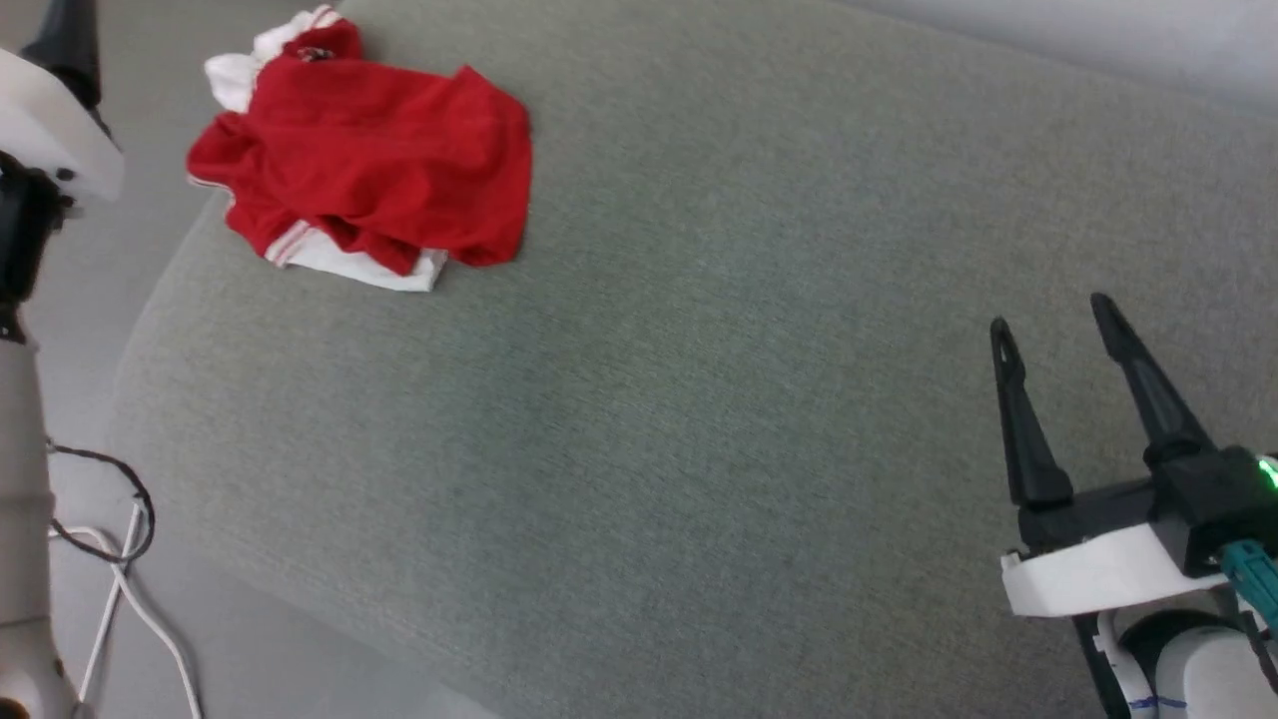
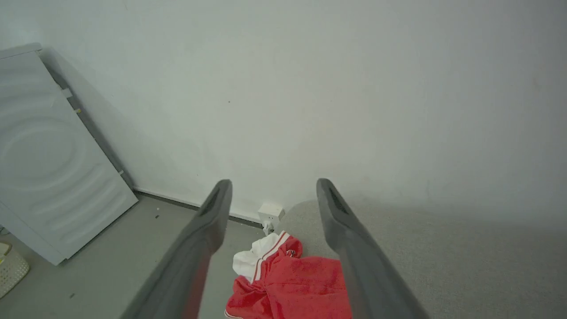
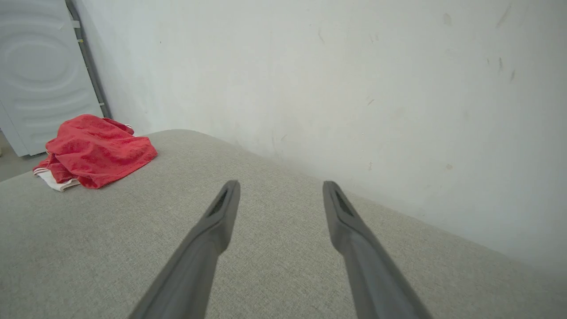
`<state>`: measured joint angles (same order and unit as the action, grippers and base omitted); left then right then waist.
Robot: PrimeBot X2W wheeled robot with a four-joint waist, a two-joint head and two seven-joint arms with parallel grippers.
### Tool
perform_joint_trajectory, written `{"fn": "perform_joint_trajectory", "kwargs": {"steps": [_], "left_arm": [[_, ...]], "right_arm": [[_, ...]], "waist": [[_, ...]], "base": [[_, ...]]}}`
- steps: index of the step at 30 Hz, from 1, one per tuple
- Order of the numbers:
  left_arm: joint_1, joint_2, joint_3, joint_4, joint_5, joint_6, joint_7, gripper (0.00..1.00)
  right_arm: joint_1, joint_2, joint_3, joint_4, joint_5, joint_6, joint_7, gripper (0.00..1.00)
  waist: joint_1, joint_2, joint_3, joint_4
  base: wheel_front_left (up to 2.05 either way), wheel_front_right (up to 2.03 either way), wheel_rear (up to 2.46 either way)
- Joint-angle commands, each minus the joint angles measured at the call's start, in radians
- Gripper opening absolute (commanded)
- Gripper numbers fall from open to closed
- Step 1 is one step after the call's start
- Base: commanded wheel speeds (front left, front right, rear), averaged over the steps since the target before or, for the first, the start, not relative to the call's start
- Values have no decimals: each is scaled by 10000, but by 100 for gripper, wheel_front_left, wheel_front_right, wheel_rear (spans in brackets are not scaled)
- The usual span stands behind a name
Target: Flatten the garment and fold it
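Note:
The garment (image 1: 369, 160) is a crumpled red heap with white sleeve parts showing, lying at the far left corner of the grey cushion (image 1: 699, 419). In the left wrist view my left gripper (image 2: 274, 184) hangs open above the garment (image 2: 288, 283), apart from it, with nothing between its fingers. My right gripper (image 1: 1051, 318) stands open at the lower right, far from the garment, empty. In the right wrist view the right gripper (image 3: 281, 186) hovers over bare cushion, and the garment (image 3: 95, 150) lies far off at the left.
A white wall runs behind the cushion. A white appliance (image 2: 48, 155) stands on the floor left of the garment, near a wall socket (image 2: 271, 213) and a pale basket (image 2: 11, 270). Cables (image 1: 110, 559) lie on the floor by my left arm (image 1: 20, 449).

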<state>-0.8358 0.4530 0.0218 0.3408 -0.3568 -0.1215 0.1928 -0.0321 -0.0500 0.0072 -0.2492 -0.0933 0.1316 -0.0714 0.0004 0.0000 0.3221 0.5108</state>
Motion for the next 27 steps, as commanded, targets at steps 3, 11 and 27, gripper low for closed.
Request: {"fn": "perform_joint_trajectory", "kwargs": {"steps": [3, 11, 27], "left_arm": [[-477, 177, -207, 890, -789, -73, 633, 100], [-582, 555, -1492, 2297, -2270, -89, 1964, 100], [-381, 645, -2764, 4006, -3701, -91, 3675, 65]], "right_arm": [[-244, -3, 105, -497, -240, -9, 264, 100], [-213, -16, 120, -1319, -645, -9, 866, 100], [-8, -184, 114, -2099, -777, -9, 1433, 100]], "waist": [[-4, 0, 1082, -714], [-4, 0, 1832, -955], [-4, 0, 2618, -1472]], "base": [[0, 0, 0], [0, 0, 0], [0, 0, 0]]}}
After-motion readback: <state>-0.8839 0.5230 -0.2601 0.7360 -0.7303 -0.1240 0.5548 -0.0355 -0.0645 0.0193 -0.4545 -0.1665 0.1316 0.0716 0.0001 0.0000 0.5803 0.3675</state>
